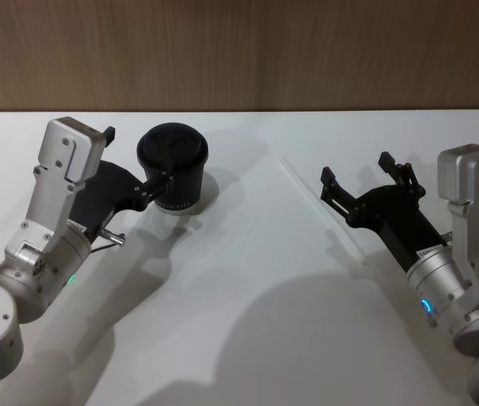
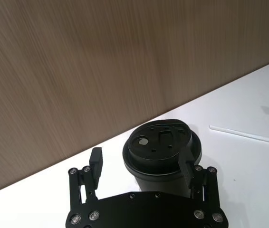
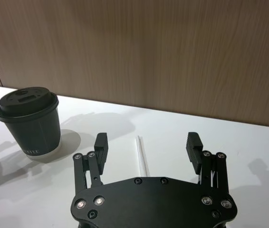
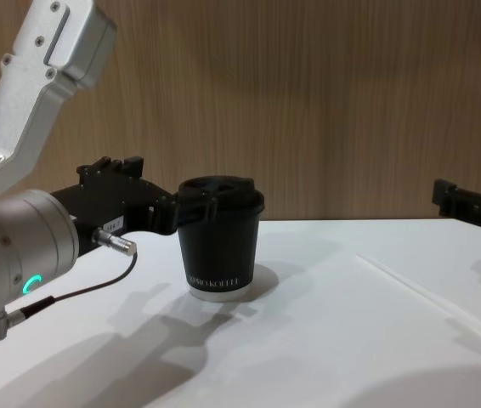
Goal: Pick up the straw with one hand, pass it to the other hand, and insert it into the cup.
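Closest to the robot are its two silver arms, one on each side of the white table [image 1: 248, 338]. The left arm has a green light [image 4: 28, 283] and a thin black cable [image 4: 70, 294] with a silver plug [image 4: 111, 241]. The right arm has a blue light [image 1: 426, 306].

A bit further out is the left gripper [image 1: 137, 157]. Its jaws are spread wide and hold nothing. It is up by the top of the cup [image 1: 172, 165]. The cup's lid sits just beyond the fingertips, off toward the right finger. One finger is right against the cup's side. I cannot tell if it touches.

The cup is black with a black lid and stands upright on the table, on the robot's left side.

The right gripper [image 1: 356, 167] is on the other side, well apart from the cup. It hangs up off the table. Its jaws are spread wide too, and hold nothing.

The straw [image 3: 142, 154] lies flat on the table, under and just in front of the right gripper. In the right wrist view it lies in line with the gap between the fingers. It points away from the robot. Nothing touches it.

Farthest back is a brown wood wall [image 1: 239, 51].
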You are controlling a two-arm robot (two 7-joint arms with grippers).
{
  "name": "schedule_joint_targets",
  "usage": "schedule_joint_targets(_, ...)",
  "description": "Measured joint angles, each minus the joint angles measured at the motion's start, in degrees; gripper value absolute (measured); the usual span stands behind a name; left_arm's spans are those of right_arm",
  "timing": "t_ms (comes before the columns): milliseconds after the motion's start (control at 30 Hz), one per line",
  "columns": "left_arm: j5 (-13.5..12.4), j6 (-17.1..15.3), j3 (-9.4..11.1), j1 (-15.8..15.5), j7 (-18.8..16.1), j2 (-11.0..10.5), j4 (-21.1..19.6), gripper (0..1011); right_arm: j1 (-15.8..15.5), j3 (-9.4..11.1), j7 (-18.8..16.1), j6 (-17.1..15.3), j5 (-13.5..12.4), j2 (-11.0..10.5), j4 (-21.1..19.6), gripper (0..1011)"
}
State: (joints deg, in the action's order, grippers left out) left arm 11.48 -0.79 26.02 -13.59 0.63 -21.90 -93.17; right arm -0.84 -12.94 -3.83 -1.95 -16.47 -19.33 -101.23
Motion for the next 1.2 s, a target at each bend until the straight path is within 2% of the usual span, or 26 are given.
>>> schedule_joint_targets(933, 0.0, 0.0, 0.0, 0.0, 0.0, 0.0, 0.0, 1003, 0.0, 0.1, 0.0, 0.0, 0.1, 0.0, 0.0, 1001)
schedule_joint_targets(1200, 0.0, 0.0, 0.0, 0.0, 0.0, 0.0, 0.0, 1003, 0.5, 0.5, -0.5, -2.4, 0.9, -1.4, -1.3, 1001)
